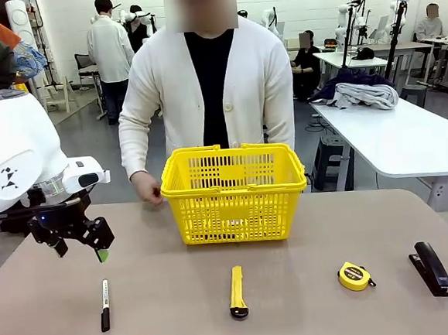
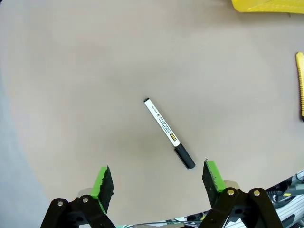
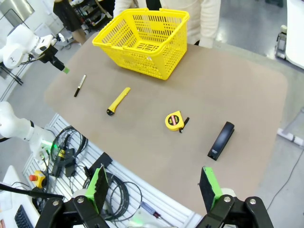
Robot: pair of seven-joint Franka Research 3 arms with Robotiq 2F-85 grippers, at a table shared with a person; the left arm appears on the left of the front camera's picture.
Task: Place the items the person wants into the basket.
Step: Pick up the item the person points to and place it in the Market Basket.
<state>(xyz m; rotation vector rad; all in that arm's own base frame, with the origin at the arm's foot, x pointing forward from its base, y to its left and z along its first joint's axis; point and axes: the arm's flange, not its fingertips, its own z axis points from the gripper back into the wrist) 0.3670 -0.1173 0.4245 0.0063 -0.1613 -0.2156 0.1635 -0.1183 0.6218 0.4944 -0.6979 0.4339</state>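
over the marker (image 2: pixel 168 133), the left tool (image 2: pixel 157 175) hangs wide open and empty.

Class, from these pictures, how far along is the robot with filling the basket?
Done: nothing; the yellow basket looks empty. In hand: the open left gripper hovers above the marker, not gripping it. Left: the marker and the utility knife both lie on the table, to be placed if wanted; the right gripper is open, holding nothing.
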